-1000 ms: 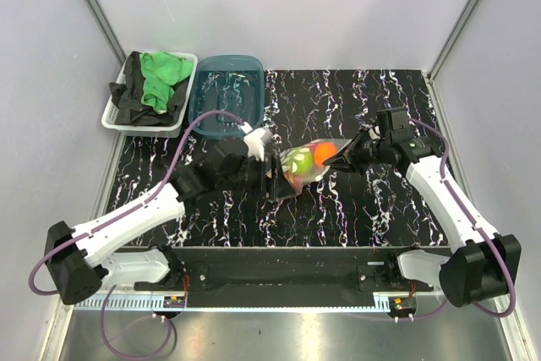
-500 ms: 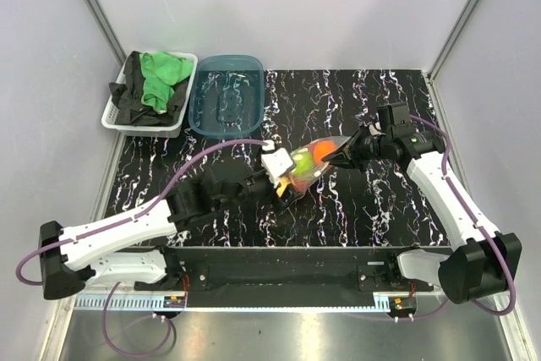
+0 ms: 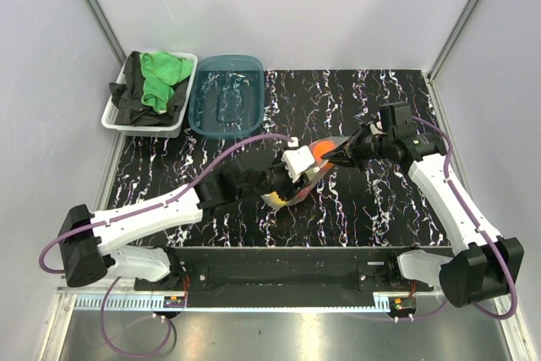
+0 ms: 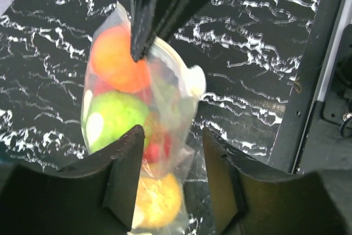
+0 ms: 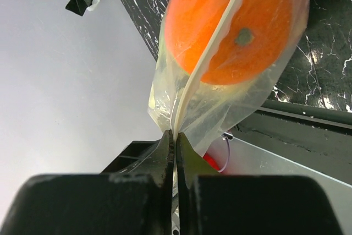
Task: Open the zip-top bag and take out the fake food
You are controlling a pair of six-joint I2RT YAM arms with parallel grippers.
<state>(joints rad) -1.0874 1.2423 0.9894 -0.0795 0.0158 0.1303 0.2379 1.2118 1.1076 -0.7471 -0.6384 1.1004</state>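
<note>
Starting with the left gripper [image 4: 172, 141], how did it stand? asked the trainee.

Released, said the operator. Its 2 fingers [image 4: 124, 174] stood apart and straddled the lower part of the zip-top bag [image 4: 170, 97]. A gap showed beside 1 of them, so nothing was clamped.

And the bag itself?

It was strung between the 2 grippers. Whether its lower end touched the marbled table [image 4: 258, 37] I could not tell. The fake food [image 4: 113, 116] was packed inside: a yellow piece between the left fingers, red and lime green ones just ahead of them, and an orange one [image 5: 220, 26] up by the right gripper [image 5: 175, 135]. That gripper was clenched on the bag's top edge, pinching the pale zip strip right at its fingertips.

How would it handle?

My judgement: the film was thin, floppy and slick, and the fruits were rigid, light and apt to roll. The load sagged away from the pinch, so that 1 edge carried everything. I would take hold of the loose lip just beside the right fingertips, on the stiffer strip. On the bulging belly the pads would slide off round fruit.
</note>
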